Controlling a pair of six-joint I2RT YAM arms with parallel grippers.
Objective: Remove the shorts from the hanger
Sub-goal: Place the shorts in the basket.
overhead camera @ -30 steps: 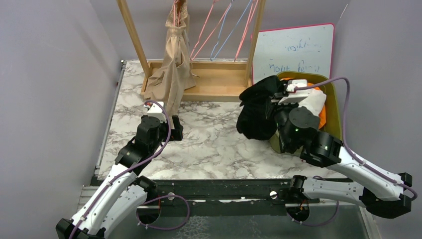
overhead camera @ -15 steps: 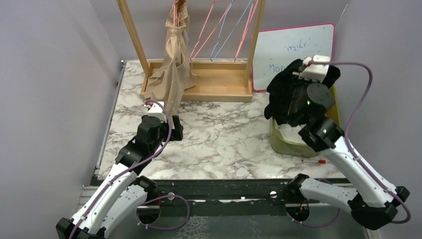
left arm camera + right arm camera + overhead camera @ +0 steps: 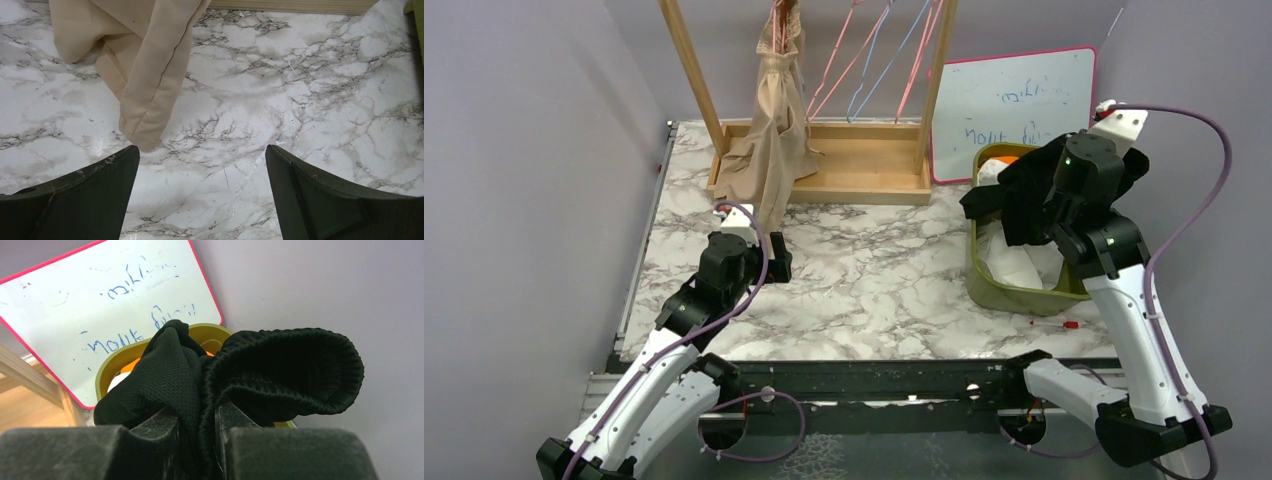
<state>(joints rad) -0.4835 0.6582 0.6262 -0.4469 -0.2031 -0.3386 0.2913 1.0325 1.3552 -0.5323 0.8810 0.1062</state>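
The tan-beige shorts [image 3: 772, 150] hang from a hanger [image 3: 782, 25] on the wooden rack [image 3: 864, 170]; their leg end shows in the left wrist view [image 3: 150, 75]. My left gripper [image 3: 759, 245] is open and empty, low over the marble just in front of that leg end. My right gripper [image 3: 1064, 190] is shut on the black shorts [image 3: 1024, 200], held up over the olive bin [image 3: 1014, 295]; the right wrist view shows the fabric [image 3: 280, 370] pinched between the fingers. The cream-white shorts [image 3: 1019, 262] and orange shorts [image 3: 1002, 158] lie in the bin.
Empty pink and blue hangers [image 3: 874, 60] hang on the rack. A pink-framed whiteboard [image 3: 1014, 100] leans on the back wall behind the bin. A small red item [image 3: 1069, 324] lies on the table by the bin. Grey walls close both sides.
My right arm has swung the black shorts to the right, from beside the bin's left edge to above the bin. The left arm has not moved.
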